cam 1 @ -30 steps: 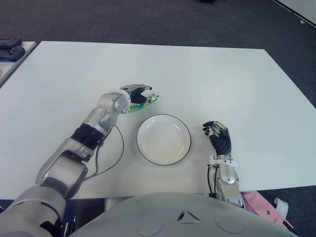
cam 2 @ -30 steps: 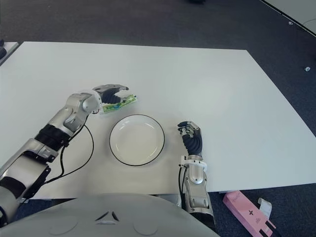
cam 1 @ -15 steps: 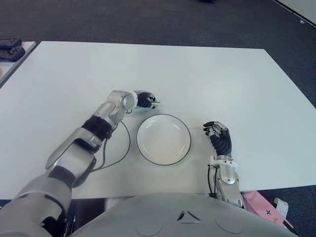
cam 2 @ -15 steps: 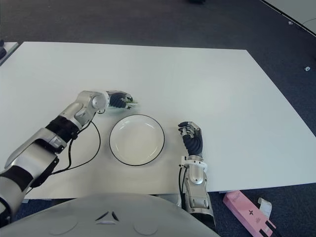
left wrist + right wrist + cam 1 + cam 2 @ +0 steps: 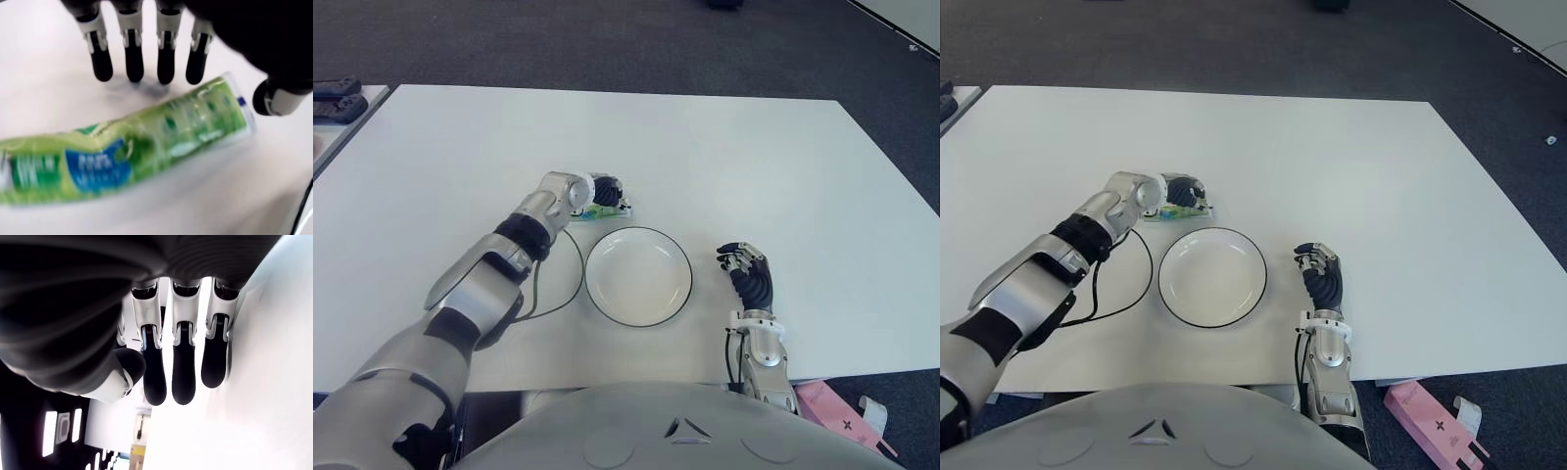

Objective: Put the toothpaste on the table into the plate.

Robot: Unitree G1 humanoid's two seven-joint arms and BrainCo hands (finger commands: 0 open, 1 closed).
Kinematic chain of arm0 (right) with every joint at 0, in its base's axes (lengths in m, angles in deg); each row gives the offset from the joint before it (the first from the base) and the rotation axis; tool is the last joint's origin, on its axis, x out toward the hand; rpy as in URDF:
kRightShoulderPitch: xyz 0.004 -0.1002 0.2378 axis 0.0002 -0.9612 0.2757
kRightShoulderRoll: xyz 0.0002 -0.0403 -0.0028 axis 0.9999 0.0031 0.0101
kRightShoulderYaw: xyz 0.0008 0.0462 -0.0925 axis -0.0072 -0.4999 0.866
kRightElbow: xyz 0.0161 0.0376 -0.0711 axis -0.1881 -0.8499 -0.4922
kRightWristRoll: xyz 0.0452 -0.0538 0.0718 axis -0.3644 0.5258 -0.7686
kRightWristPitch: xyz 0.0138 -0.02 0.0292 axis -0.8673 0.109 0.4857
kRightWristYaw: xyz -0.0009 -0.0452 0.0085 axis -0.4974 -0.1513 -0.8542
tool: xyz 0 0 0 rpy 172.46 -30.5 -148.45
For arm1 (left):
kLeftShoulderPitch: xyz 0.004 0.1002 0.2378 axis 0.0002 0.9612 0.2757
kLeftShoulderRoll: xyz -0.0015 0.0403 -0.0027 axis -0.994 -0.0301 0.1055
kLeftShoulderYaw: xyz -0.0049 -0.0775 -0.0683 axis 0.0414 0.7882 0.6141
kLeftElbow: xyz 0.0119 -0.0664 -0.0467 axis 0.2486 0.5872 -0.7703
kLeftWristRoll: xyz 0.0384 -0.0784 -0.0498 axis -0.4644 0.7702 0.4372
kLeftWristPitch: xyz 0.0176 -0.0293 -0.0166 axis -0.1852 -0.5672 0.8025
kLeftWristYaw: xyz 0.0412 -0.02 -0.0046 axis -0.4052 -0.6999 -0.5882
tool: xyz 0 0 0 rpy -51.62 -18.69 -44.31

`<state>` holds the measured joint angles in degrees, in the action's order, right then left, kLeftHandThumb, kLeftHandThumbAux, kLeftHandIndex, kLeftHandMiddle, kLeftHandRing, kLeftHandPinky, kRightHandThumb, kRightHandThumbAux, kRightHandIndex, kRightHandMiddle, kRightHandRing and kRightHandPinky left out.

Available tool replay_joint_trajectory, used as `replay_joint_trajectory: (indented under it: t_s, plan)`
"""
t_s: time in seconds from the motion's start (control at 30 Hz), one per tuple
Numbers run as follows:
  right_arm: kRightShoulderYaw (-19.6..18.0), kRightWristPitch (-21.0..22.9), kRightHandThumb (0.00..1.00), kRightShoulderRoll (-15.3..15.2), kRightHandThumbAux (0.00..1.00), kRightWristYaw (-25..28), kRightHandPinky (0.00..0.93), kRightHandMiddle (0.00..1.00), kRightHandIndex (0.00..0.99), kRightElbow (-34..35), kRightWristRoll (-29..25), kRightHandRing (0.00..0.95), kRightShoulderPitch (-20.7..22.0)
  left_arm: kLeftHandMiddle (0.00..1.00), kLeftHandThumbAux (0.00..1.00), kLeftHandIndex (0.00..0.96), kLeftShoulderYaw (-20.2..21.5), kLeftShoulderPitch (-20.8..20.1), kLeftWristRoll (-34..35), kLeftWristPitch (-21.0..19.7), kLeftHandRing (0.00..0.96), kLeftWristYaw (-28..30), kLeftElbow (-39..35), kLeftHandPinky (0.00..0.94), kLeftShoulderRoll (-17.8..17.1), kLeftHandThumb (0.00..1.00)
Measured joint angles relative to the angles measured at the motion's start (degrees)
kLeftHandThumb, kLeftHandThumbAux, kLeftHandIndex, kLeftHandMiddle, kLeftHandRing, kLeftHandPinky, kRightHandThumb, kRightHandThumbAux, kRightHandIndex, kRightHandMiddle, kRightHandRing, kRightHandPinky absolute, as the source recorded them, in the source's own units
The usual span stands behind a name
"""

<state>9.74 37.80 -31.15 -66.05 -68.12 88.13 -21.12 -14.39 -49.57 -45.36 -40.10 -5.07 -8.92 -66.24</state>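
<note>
Toothpaste lying flat on the table, mid-table, just beyond the empty plate. Left hand over it, fingers apart, not gripping. Right hand to the right of the plate, loosely curled, empty. Grasp and transfer remaining.

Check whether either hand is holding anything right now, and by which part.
Nothing is held. The left hand is over the toothpaste, which lies on the table, fingers spread and not closed on it. The right hand, right of the plate, holds nothing.

A pink box is lying on the dark floor, and dark devices are sitting on a side table.
</note>
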Motion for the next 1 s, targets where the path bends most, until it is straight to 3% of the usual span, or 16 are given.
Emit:
replay_joint_trajectory:
  t_s: [0.43,1.0]
  plan:
    - [-0.08,0.0,0.714,0.06,0.73,-0.68,0.473,0.467,0.426,0.46,0.02,0.473,-0.57,0.19,0.402,0.284,-0.1,-0.81,0.22,0.62,0.169,-4.89,4.81,0.207,1.09,0.4]
    - [-0.6,-0.04,0.715,-0.06,0.729,-0.78,0.472,0.469,0.427,0.85,-0.22,0.475,-1.12,0.127,0.337,0.256,-0.24,1.35,0.49,0.92,0.096,-12.0,5.11,0.144,0.97,0.418]
